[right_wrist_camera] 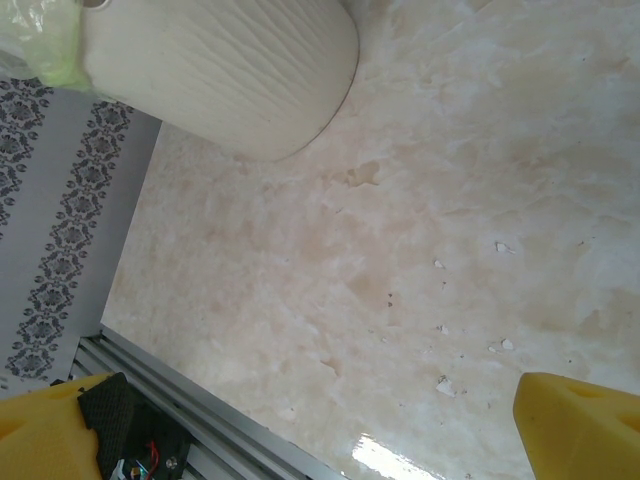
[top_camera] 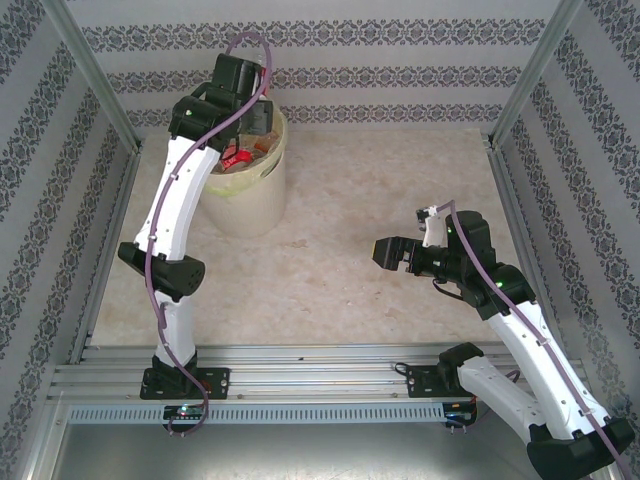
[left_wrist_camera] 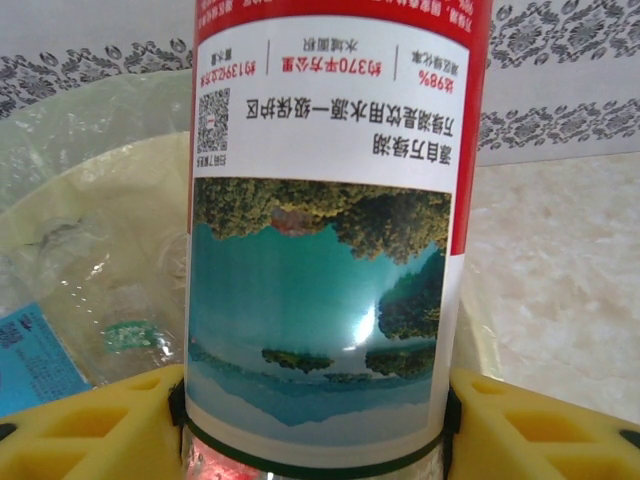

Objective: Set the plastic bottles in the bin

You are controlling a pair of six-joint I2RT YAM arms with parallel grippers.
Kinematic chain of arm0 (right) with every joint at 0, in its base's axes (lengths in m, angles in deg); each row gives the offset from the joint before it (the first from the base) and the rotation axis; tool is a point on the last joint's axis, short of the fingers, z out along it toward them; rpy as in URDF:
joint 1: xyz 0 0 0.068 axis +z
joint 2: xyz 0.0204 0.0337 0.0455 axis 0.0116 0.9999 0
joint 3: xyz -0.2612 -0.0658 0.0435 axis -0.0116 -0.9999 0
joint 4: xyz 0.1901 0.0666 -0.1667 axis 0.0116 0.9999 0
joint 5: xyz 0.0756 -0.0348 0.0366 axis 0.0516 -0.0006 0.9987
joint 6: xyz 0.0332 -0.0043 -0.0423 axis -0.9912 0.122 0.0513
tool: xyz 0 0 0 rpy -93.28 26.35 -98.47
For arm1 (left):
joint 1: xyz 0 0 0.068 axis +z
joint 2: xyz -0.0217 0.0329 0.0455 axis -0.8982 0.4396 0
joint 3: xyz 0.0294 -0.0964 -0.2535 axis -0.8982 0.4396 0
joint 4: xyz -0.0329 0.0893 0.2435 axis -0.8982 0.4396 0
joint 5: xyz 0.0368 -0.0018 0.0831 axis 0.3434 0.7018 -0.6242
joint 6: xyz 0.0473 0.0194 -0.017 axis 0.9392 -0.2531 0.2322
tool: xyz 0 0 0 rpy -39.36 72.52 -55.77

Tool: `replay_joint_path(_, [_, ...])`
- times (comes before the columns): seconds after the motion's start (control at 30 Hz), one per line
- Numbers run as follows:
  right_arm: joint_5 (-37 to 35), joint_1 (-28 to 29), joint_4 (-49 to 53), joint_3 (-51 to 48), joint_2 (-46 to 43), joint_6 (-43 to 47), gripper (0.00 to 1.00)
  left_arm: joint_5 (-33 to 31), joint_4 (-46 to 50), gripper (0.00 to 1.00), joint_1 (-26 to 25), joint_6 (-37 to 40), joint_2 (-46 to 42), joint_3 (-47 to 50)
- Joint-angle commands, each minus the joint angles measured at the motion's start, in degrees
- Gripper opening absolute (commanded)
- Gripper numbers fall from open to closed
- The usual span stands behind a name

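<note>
Closest to the lens in the left wrist view is a plastic bottle (left_wrist_camera: 320, 250), taking up the centre of the frame. Its label has a red band and a lake scene (the print reads upside down). The left jaws are clenched on it, with one yellow finger (left_wrist_camera: 100, 430) at lower left and the other at lower right, both pressed against its sides. Behind it, at the left of that frame, the bin (left_wrist_camera: 90, 200) opens with its pale translucent bag. Clear bottles lie inside, among them a blue-labelled one (left_wrist_camera: 30, 350) at the lower left edge.

In the top view, the left arm (top_camera: 170, 220) rises from the bottom left to the upper left, and its wrist hangs over the mouth of the bin. A bit of red (top_camera: 237, 157) shows inside the rim. The marbled desk (top_camera: 350, 200) spreads across the centre. At centre right the right arm (top_camera: 500, 300) holds its jaws above the desk, well apart from the bin.

In the right wrist view, those right jaws are released. Their yellow fingers (right_wrist_camera: 40, 430) sit in the two bottom corners with only desk between them, and the bin's ribbed cream wall is at upper left.
</note>
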Motion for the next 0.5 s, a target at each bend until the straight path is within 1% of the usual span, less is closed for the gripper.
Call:
replay_joint_path(0.0, [0.06,-0.26,-0.43,0.5,-0.7,0.14,0.98,-0.2,-0.56,0.62,1.19,2.48,-0.93,2.28])
replay_joint_path(0.3, [0.22,-0.25,-0.61,0.5,-0.26,0.26,0.98,0.93,-5.93,0.62,2.85,3.53,-5.3,14.39])
replay_joint_path(0.47, [0.32,-0.31,-0.9,0.5,0.14,0.31,0.98,1.62,-7.7,0.66,3.35,3.13,-8.26,19.98])
